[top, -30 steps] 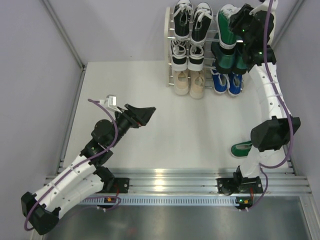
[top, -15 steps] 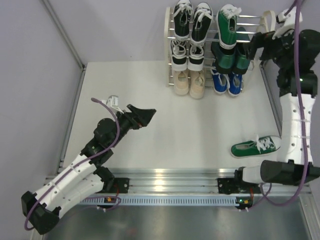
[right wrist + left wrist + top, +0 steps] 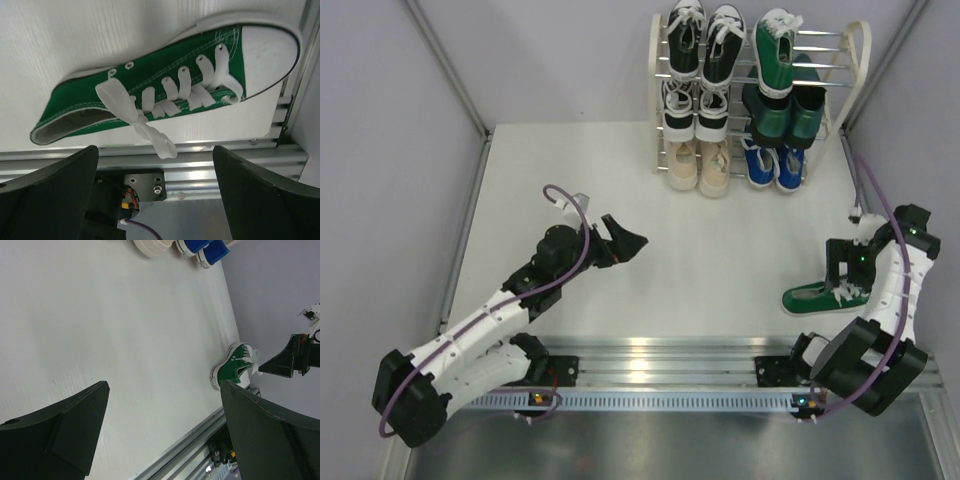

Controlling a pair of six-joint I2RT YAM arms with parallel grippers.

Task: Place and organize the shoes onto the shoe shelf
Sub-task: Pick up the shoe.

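- The shoe shelf (image 3: 864,55) stands at the far edge of the table (image 3: 620,170), toward the right.
- Its top tier holds 1 black-and-white sneaker pair (image 3: 705,45) and, to the right, a single green sneaker (image 3: 775,50).
- The middle tier holds a 2nd black-and-white pair (image 3: 695,105) beside the dark green dress shoes (image 3: 780,112).
- At the bottom sit the beige lace-ups (image 3: 700,165) and the blue sneakers (image 3: 773,165).
- The other green sneaker, the loose one (image 3: 808,297) (image 3: 165,95) (image 3: 232,370), lies on the table just beside the near metal rail (image 3: 660,360), well apart from the shelf, its white toe cap pointing right.
- The right gripper (image 3: 845,268) (image 3: 155,148) hangs over this sneaker with its jaws spread wide — nothing gripped.
- The left gripper (image 3: 625,243) (image 3: 165,384) hovers over bare table on the left, jaws likewise wide apart and empty.
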